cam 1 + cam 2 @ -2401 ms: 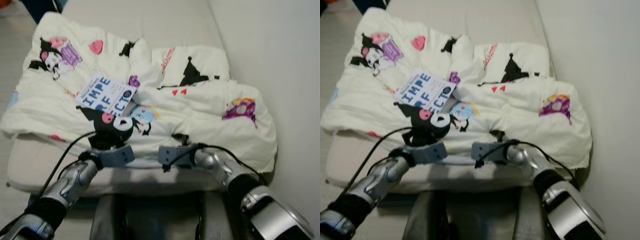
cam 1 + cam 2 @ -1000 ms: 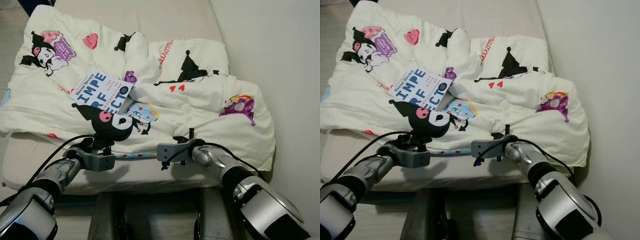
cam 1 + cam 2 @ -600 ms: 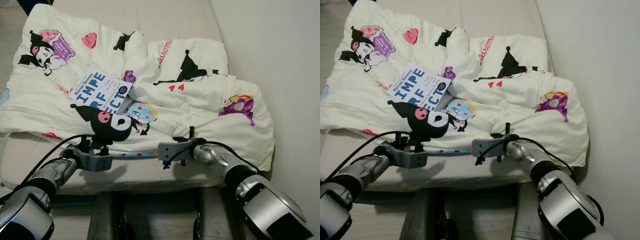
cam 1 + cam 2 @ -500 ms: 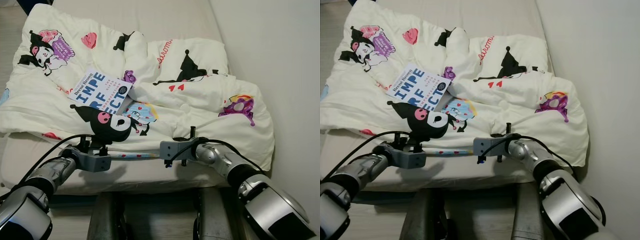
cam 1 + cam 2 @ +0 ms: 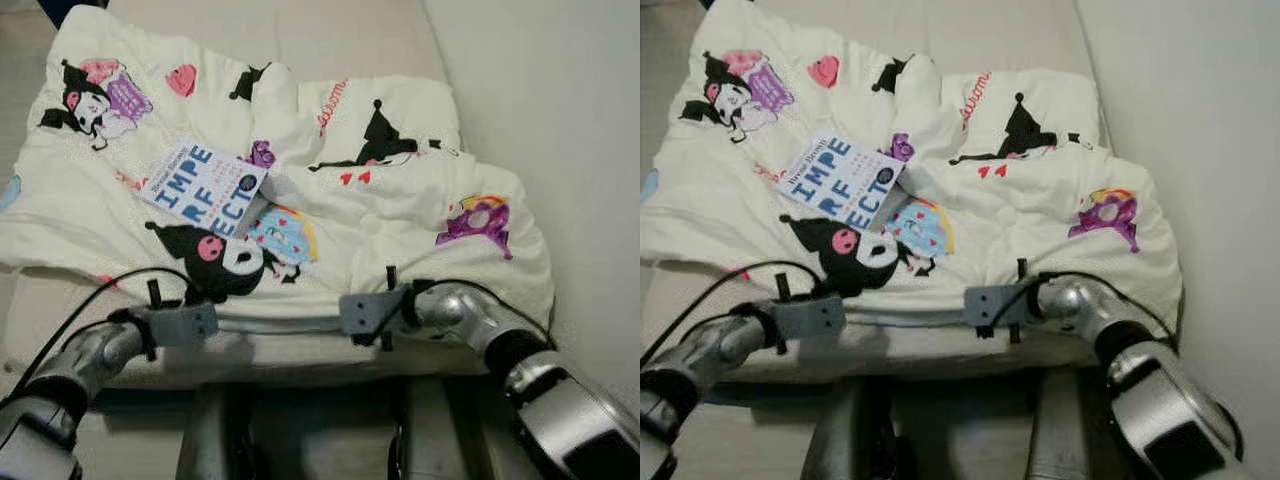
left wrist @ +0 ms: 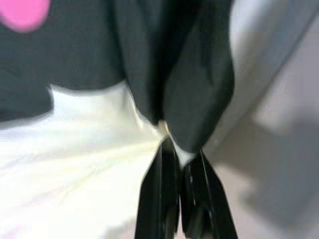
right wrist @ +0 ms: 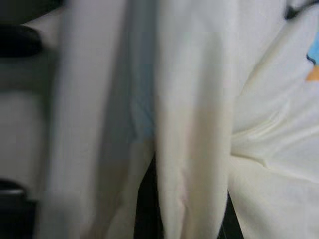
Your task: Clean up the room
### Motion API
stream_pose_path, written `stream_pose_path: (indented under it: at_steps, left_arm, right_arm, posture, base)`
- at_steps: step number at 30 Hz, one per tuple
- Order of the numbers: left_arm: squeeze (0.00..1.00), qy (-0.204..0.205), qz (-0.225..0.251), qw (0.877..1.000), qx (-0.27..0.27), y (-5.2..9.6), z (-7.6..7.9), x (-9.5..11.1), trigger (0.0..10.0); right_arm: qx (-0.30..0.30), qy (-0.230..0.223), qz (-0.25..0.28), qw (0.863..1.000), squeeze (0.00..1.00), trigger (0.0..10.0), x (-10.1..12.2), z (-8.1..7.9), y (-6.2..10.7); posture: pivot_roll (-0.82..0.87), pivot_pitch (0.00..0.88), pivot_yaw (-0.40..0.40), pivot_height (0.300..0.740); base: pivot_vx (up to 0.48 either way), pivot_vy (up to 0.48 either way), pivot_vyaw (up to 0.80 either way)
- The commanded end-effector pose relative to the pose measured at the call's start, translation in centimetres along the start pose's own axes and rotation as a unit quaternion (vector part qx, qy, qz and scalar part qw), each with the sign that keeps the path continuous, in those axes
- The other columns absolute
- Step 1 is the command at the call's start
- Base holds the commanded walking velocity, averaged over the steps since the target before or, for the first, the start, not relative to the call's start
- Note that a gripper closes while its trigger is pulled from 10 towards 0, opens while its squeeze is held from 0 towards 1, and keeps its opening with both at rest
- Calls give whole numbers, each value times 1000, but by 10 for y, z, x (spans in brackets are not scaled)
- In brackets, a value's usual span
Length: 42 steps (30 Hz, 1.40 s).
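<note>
A white blanket (image 5: pixel 380 210) printed with cartoon figures lies crumpled across the beige mattress (image 5: pixel 300 35). On its left half rests a white book (image 5: pixel 203 190) with blue letters. My left gripper (image 5: pixel 205 322) is at the blanket's near edge, and in the left wrist view its fingers (image 6: pixel 162 199) are shut on a fold of the cloth. My right gripper (image 5: pixel 345 315) holds the same edge further right, with cloth (image 7: pixel 194 124) pinched between its fingers (image 7: pixel 144 204). The hem runs taut between the two grippers.
A pale wall (image 5: pixel 560 120) runs along the bed's right side. Light floor (image 5: pixel 15 70) shows to the left of the mattress. My own legs (image 5: pixel 220 440) stand close against the bed's near end.
Both grippers have drawn apart and slightly toward me, stretching the blanket's near edge straight between them. The book has stayed in place on the blanket.
</note>
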<state>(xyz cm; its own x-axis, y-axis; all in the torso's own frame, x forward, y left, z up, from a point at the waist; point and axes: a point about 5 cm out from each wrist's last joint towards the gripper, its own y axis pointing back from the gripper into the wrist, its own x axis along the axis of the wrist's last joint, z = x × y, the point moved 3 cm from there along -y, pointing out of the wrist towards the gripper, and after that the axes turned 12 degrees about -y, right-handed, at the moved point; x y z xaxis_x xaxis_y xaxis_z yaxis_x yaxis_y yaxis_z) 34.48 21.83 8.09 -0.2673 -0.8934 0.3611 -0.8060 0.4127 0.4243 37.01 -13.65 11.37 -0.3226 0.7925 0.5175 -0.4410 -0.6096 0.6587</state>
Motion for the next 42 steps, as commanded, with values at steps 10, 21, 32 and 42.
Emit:
stream_pose_path:
  at_steps: [10,21,32,42]
  left_arm:
    - [0,71,116,969,-207,26,63,53,0]
    - [0,86,103,922,-362,68,98,66,0]
    - [0,47,23,971,-232,47,65,48,10000]
    - [1000,280,11,951,-130,57,20,45,10000]
  right_arm:
    - [168,-38,0,985,0,0,-14,-53,-1]
    - [226,-59,-20,972,0,0,-25,-70,8]
    - [154,-27,-21,987,0,10000,-24,-57,4]
    - [139,-91,-8,986,1000,10000,-22,-42,14]
  posture:
    - [46,391,56,570]
    - [50,395,59,570]
    - [51,394,59,570]
    - [54,388,60,570]
  base:
    - [0,0,0]
    - [0,0,0]
    - [0,0,0]
    - [0,0,0]
